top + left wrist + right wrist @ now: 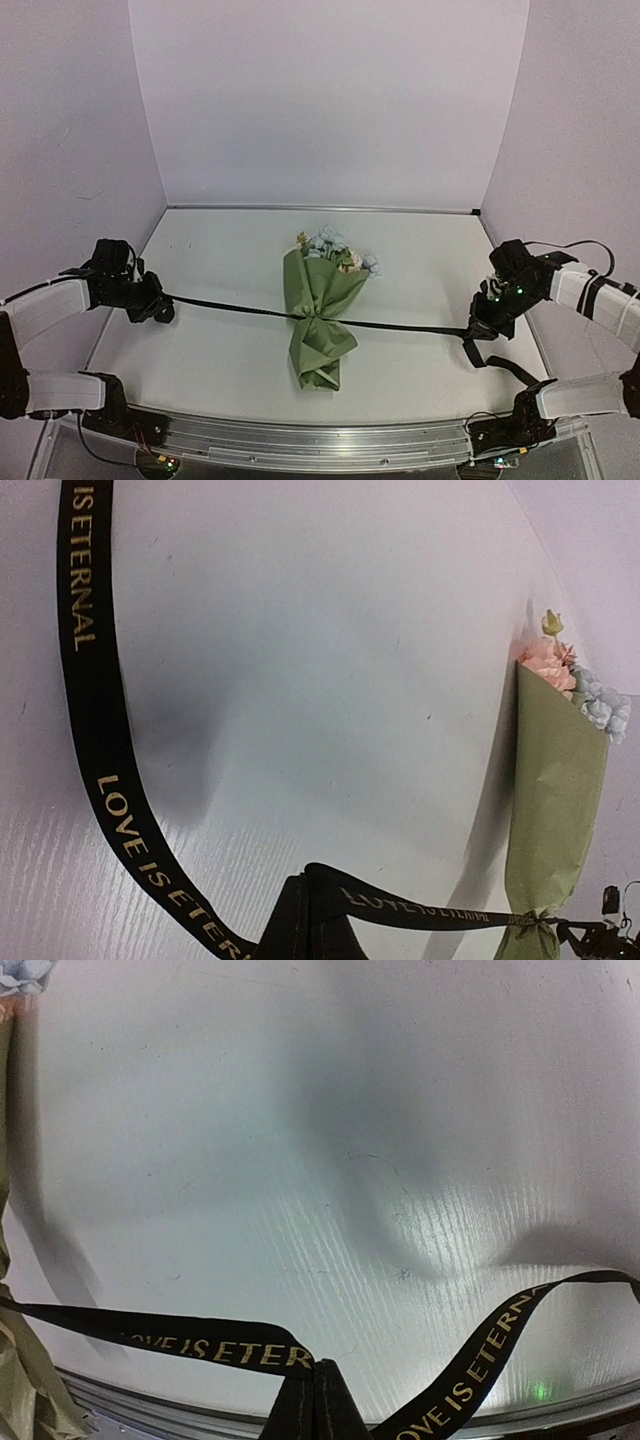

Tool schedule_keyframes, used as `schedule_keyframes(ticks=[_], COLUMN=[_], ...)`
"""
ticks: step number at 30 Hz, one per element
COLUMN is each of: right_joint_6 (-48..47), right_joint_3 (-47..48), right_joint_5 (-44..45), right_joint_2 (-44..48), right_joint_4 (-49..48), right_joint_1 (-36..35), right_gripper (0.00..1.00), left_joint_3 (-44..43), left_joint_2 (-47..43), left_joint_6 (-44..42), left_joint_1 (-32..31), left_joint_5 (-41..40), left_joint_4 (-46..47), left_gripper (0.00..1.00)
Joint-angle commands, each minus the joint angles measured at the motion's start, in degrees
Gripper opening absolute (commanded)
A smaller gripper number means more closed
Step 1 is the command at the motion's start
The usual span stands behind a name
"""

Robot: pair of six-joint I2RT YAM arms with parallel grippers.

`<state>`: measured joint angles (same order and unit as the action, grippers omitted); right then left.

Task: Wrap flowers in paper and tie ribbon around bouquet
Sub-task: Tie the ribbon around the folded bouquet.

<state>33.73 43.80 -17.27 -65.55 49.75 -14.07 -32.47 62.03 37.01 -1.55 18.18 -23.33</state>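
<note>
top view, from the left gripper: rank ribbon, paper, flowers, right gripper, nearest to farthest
1. ribbon: clamped in the left gripper, running off to the right.
2. paper: in the middle, cinched by the ribbon.
3. flowers: at the paper's wide far end, a little beyond it.
4. right gripper: opposite side, shut on the ribbon's other stretch.

Ribbon [230, 307] taut around bouquet [320, 300]; left gripper [163, 305], right gripper [478, 330] clamp it.

Before me the bouquet [315, 295] lies with olive paper [322, 350] cinched midway, pale flowers [335, 252] at the far end. The black ribbon [230, 307] runs taut across the cinch.
</note>
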Motion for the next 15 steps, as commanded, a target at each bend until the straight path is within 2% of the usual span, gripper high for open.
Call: schedule_keyframes(ticks=[1,4,10,15], right_joint_6=[1.3,0.3,-0.9,-1.7], right_joint_3=[-3.3,-3.9,-3.4,-2.5], right_joint_5=[14.4,12.9,7.7,7.6], right_joint_2=[1.5,2.1,1.2,-0.9], right_joint_4=[13.7,13.8,13.6,13.4], right_joint_1=[10.3,12.3,11.1,6.1], right_gripper=[0.0,0.0,0.0,0.0], left_joint_3=[-0.3,-0.1,0.8,1.2], left_joint_2=[2.3,3.5,4.6,2.8], left_joint_6=[-0.2,0.2,-0.8,-0.5], left_joint_1=[9.4,10.9,9.8,1.2], left_joint_5=[-17.8,-15.0,-8.1,-8.8], left_joint_4=[1.8,2.8,5.9,5.2], left_gripper=[0.0,0.0,0.0,0.0])
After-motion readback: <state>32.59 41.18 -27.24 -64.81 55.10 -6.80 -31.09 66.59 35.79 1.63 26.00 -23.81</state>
